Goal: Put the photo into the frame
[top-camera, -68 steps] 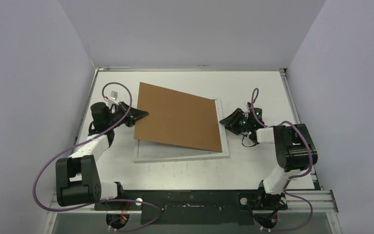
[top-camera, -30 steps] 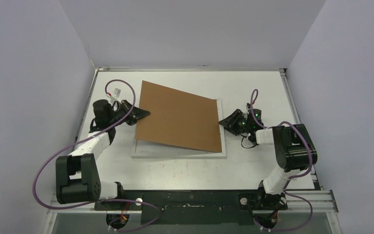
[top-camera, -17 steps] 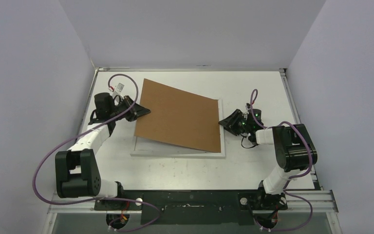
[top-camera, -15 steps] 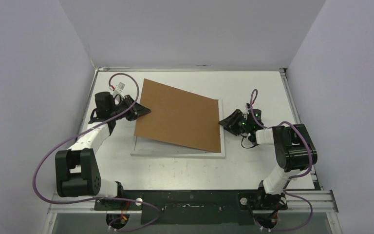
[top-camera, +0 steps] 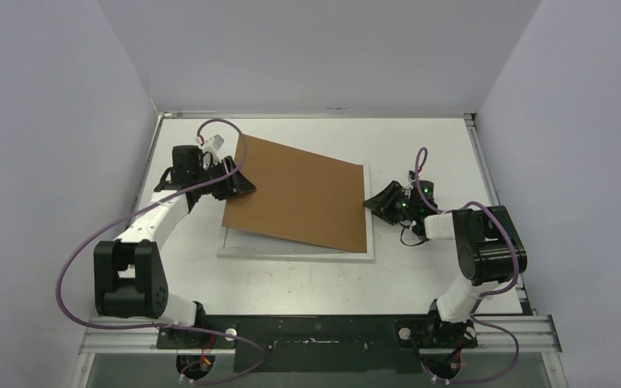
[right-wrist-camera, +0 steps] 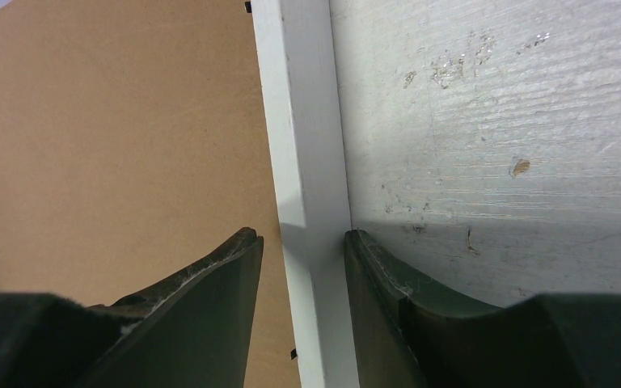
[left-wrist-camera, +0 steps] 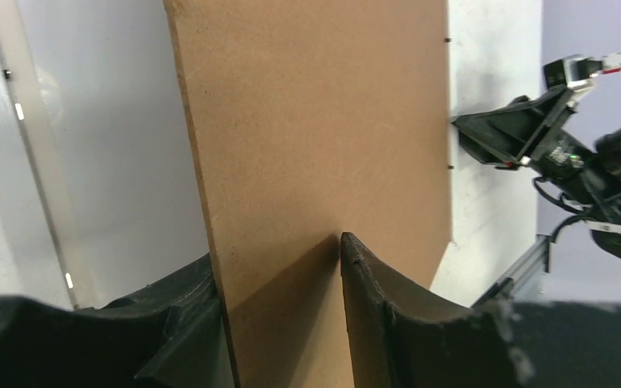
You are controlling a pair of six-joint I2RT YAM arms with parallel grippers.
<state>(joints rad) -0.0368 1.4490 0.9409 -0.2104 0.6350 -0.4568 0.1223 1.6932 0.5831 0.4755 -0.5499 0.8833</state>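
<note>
Nearest you, the two arm bases sit on the black rail at the table's [top-camera: 420, 145] near edge, with purple cables [top-camera: 69, 275] looping off them. Just beyond, the frame [top-camera: 291, 252] lies flat on the middle of the table. Only its white near rail, a strip of its left rail and its right rail show, because the brown backing board [top-camera: 299, 194] lies askew across the rest. You cannot see the photo in any view. Farther in, your right gripper [top-camera: 369, 203] is low at the frame's right rail. In the right wrist view its fingers stand spread to either side of that white rail. One finger [right-wrist-camera: 218, 275] is over the board with a thin dark gap beside the rail, and the other [right-wrist-camera: 380, 267] is on the table side, right against the rail's outer edge. It is not squeezing anything. On the other side and slightly farther back, your left gripper [top-camera: 242, 184] is at the board's left edge. The left wrist view shows that edge running between its fingers, one finger [left-wrist-camera: 372, 283] over the brown face and one [left-wrist-camera: 178, 299] under it, so the edge there is off the table. Those fingers are not pressing the board but merely straddling it. Farthest back, the board's far left corner pokes out past the frame toward the rear of the table.
</note>
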